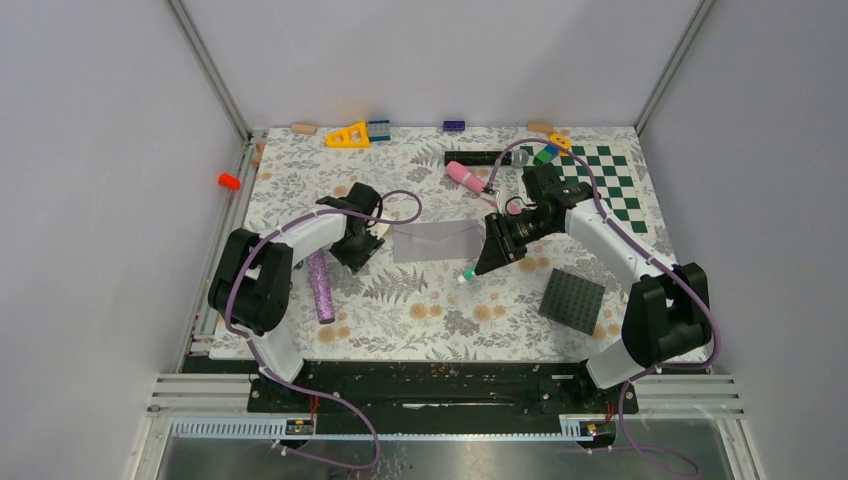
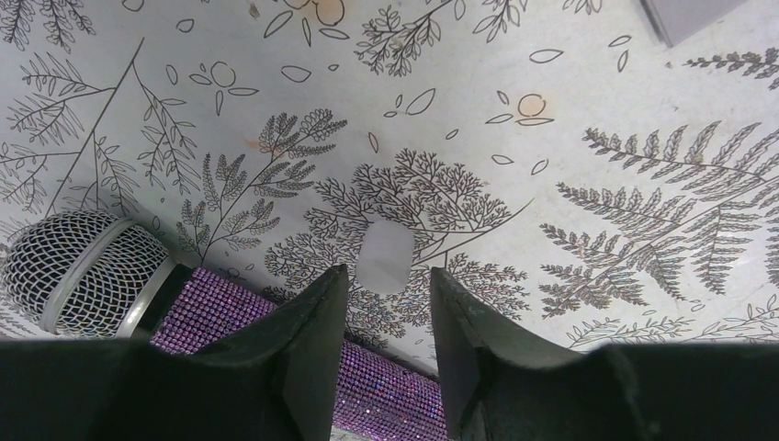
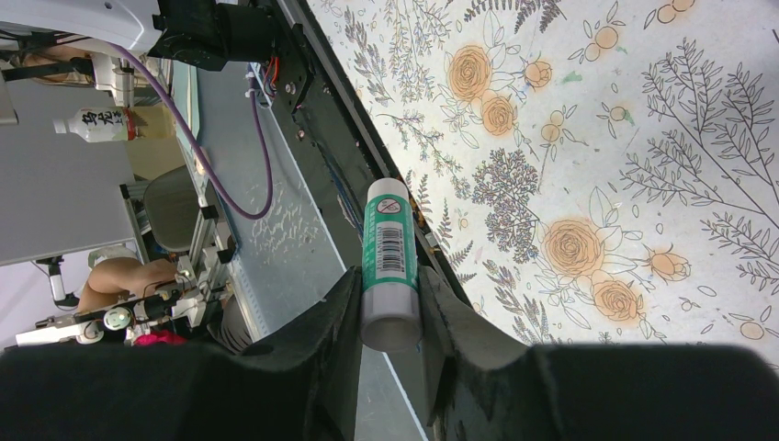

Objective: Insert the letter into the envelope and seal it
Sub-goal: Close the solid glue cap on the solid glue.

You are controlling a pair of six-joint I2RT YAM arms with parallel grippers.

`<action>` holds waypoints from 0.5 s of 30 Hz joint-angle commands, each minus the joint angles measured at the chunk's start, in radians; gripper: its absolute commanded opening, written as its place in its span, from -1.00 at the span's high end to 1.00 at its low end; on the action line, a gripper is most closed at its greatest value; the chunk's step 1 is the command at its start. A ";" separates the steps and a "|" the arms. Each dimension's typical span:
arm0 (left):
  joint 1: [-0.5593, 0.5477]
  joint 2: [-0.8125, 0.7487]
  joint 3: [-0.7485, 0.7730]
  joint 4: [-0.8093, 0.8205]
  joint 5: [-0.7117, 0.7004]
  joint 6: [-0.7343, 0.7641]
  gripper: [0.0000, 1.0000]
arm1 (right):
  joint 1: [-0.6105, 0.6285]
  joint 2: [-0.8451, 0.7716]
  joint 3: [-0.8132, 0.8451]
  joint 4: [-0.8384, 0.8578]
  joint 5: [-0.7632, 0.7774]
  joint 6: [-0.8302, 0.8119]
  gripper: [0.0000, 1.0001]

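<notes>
Black fingers (image 3: 326, 358) of the right gripper (image 3: 388, 280) are clamped narrowly on a green-and-white plastic glue stick (image 3: 386, 239). Its barcode label faces up and its plain white end is toward the wrist camera. Beneath it run the black table edge (image 3: 321, 119) and the floral-printed tablecloth (image 3: 588, 184).

From above, this gripper hangs just right of the flat light grey paper envelope (image 1: 435, 240), with the stick slanting down toward the cloth near the envelope's lower right corner. Whether the letter is inside cannot be told. A dark grey studded square plate (image 1: 573, 300) lies close by the right arm. A pink cylinder (image 1: 463, 176) and a green-and-white checkerboard (image 1: 610, 180) lie farther back.

The left gripper (image 2: 388, 272) stands just left of the envelope, its jaws partly apart and gripping nothing. A small pale rounded patch (image 2: 386, 255) lies on the cloth just past the fingertips. A microphone with a purple glitter handle and silver mesh head (image 2: 83, 276) lies beside and under these fingers. One grey corner of the envelope shows at the upper right of the left wrist view.
</notes>
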 commanded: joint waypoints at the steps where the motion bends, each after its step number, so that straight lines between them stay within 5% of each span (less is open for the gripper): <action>1: 0.010 -0.044 0.037 0.002 0.017 -0.004 0.21 | -0.008 -0.022 -0.001 0.012 -0.027 -0.010 0.51; 12: 0.015 -0.050 0.037 0.006 0.027 -0.004 0.33 | -0.008 -0.026 -0.002 0.013 -0.029 -0.008 0.51; 15: 0.017 -0.051 0.037 0.006 0.036 -0.007 0.51 | -0.008 -0.026 -0.002 0.013 -0.030 -0.007 0.52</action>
